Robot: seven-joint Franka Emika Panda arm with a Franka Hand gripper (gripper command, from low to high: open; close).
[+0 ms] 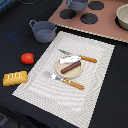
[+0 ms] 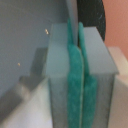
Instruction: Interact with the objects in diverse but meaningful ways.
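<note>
The yellow scored bread loaf (image 1: 15, 77) lies on the dark table at the exterior view's left, with the red tomato (image 1: 27, 58) just behind it. On a round beige plate (image 1: 76, 71) in the middle of the striped placemat (image 1: 95, 85) rest the brown sausage (image 1: 71, 67) and a pale silvery flat piece (image 1: 69, 59). One small grey handled pot (image 1: 43, 31) stands off the mat's far corner, and another pot (image 1: 77, 4) is held by my gripper at the stove board. My gripper (image 2: 76, 45) shows only in the wrist view, its green pads (image 2: 74, 85) pressed together with the grey pot's thin wall between them.
A knife (image 1: 80, 56) and a fork (image 1: 64, 80), both with orange handles, flank the plate. The pink stove board (image 1: 107, 27) with black burners (image 1: 89, 19) lies at the back, with a pale bowl (image 1: 123, 17) at its right end. The wrist view shows a grey surface, a burner and the pink stove board.
</note>
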